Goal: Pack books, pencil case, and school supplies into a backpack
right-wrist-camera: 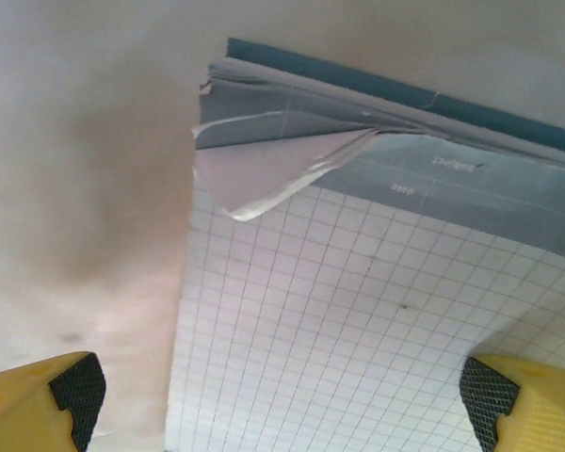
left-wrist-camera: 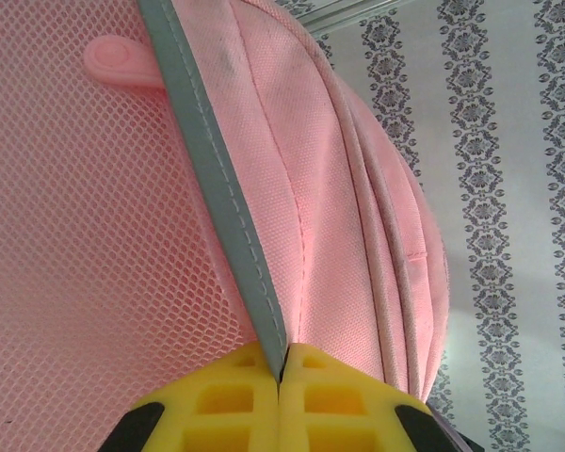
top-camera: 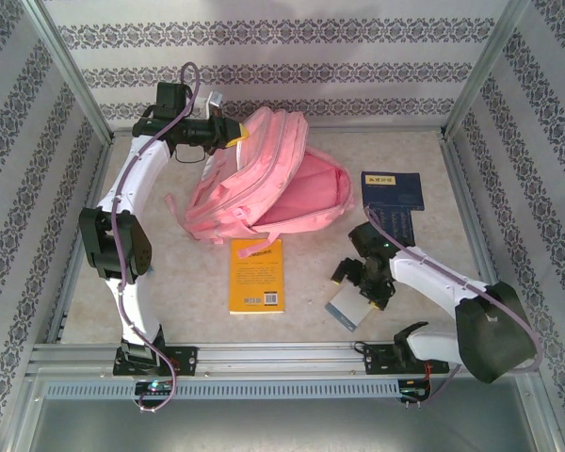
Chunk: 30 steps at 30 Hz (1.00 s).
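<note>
Left arm reaches way out to the far left, elbow bent, left gripper (top-camera: 234,135) (left-wrist-camera: 282,363) pressed tight on the grey trim (left-wrist-camera: 226,188) of the backpack (top-camera: 264,179). It lies mid-surface (top-camera: 169,282), open mouth facing right. The yellow book (top-camera: 256,275) is just in front, long axis near-to-far. Right arm is folded low, right gripper (top-camera: 360,284) (right-wrist-camera: 282,395) spread wide, pointing down over the grid pad (top-camera: 350,311) (right-wrist-camera: 358,311), which sits diagonal.

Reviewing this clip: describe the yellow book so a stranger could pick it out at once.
Find the big pink backpack mid-table. Right at its near edge, toward the arm bases, a paperback lies flat. It alone is yellow-orange with a barcode; the books to the right are dark navy, the pad grey-blue.
</note>
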### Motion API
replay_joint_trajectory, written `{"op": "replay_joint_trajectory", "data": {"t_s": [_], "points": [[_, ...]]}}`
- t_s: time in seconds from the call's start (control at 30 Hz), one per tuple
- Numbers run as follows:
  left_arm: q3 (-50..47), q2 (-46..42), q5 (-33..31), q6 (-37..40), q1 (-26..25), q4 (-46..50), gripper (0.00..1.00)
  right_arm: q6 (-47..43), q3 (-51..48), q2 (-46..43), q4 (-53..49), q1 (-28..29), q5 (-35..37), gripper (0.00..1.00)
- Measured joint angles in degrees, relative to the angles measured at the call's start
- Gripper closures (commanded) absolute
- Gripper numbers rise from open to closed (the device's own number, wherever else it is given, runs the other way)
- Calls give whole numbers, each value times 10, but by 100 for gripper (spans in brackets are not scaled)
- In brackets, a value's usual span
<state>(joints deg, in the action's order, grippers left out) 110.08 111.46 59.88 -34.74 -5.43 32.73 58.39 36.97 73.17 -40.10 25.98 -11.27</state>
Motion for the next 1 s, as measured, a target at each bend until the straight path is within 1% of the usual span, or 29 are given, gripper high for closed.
{"op": "replay_joint_trajectory", "data": {"t_s": [0.1, 0.23, 0.33, 0.4, 0.47, 0.57, 0.73, 0.87, 1.0], "points": [[-3, 0, 0, 0, 0, 0, 100, -2, 18, 14, 46, 13, -23, 2], [-8, -2, 0, 0, 0, -1, 100, -33, 47, 11, 37, 16, -9, 2], [-10, -2, 0, 0, 0, -2, 100, -91, 70, 3, 1, 16, 22, 2], [-13, -2, 1, 0, 0, -2, 100, -139, 94, 9, -28, 19, 56, 2], [-14, -2, 0, 0, 0, -2, 100, -193, 127, 30, -53, 25, 96, 2], [-14, -2, 0, 0, 0, -2, 100, -260, 163, 77, -60, 28, 130, 2], [-14, -2, 0, 0, 0, -2, 100, -327, 168, 135, -55, 5, 120, 2], [-17, -2, 1, 0, 0, -2, 100, -346, 167, 169, -40, -16, 108, 2], [-17, -2, 1, 0, 0, -2, 100, -347, 155, 192, -21, -18, 90, 4]]}}
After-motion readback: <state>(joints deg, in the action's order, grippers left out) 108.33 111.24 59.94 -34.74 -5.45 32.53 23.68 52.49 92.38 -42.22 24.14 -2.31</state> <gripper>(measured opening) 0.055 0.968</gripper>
